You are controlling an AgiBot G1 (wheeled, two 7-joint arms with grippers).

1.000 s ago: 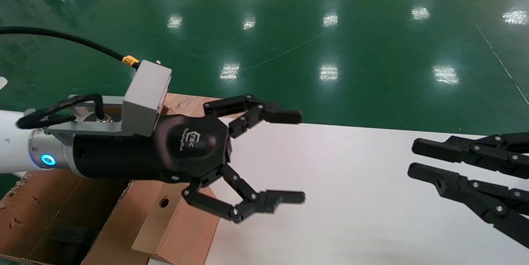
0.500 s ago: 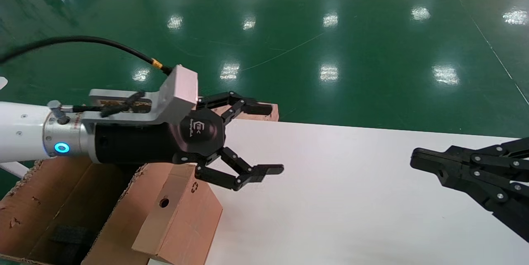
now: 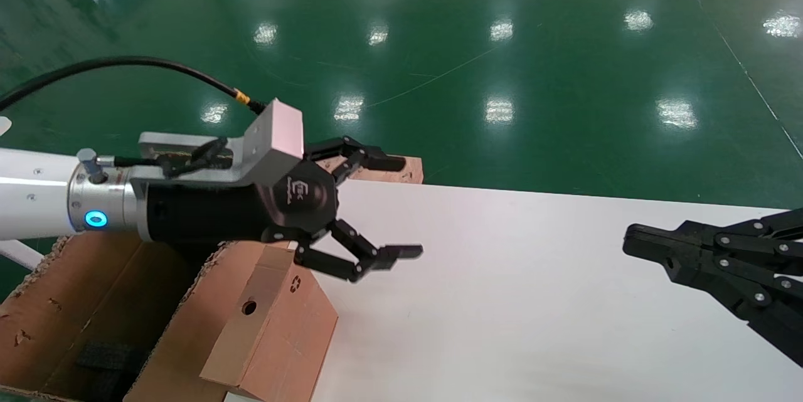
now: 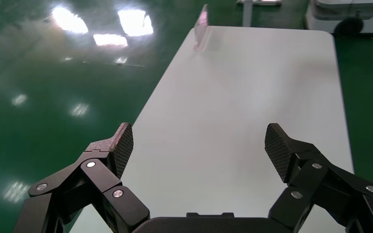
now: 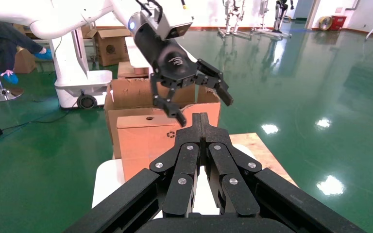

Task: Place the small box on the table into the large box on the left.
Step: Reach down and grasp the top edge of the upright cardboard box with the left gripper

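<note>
Left gripper [image 3: 382, 206] spread, empty, above small box [image 3: 276, 320]. Box stood at table [image 3: 533, 301] left edge, seemingly touching large box [image 3: 81, 301]. Best: descend, straddle box squarely. Right gripper [image 3: 630, 242] pressed together, idle.

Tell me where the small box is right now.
In the head view, the small box stands at the table's left edge, beside the large box, below the open left gripper.

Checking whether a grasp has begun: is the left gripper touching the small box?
Apart. The left wrist view shows the open left gripper with only white table between its fingers; the right wrist view shows it above the small box.
</note>
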